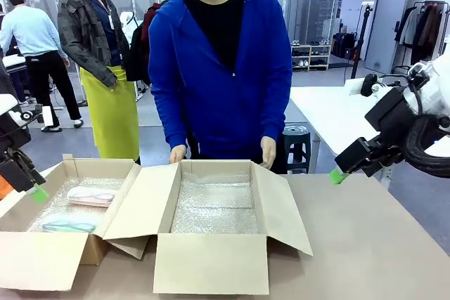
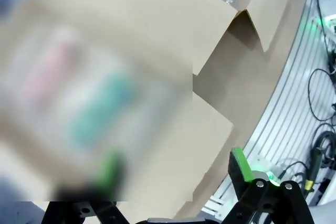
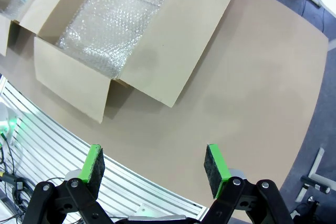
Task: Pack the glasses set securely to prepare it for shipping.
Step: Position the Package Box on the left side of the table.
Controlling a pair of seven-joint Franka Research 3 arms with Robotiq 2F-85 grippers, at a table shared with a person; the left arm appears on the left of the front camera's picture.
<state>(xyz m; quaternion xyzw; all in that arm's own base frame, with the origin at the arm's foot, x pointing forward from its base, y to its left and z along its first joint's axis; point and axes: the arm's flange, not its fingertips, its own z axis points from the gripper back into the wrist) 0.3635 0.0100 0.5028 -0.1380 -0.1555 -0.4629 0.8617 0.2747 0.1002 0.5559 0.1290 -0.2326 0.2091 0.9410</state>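
Cardboard forms both containers on the brown surface (image 1: 365, 244). A smaller open box (image 1: 42, 258) is seen at the picture's left in the front view, lined with bubble wrap (image 1: 53, 212); on that lining the glasses set is laid, the pinkish case (image 1: 91, 195) towards the far side and the mint-green case (image 1: 68, 227) towards the near side, apart from each other. Just beside it, a larger open box (image 1: 211, 261) is placed in the middle, its flaps spread outward and its floor covered by another bubble-wrap sheet (image 1: 214, 209); nothing else is seen in it. The far rim of this box is touched by both hands of a person in a blue hooded jacket (image 1: 221, 68).

The left gripper (image 1: 39, 192) is held above the near-left edge of the smaller box, jaws spread wide and empty. The right gripper (image 3: 155, 163) is held over bare surface to the right of the larger box, jaws likewise wide apart with nothing between them.
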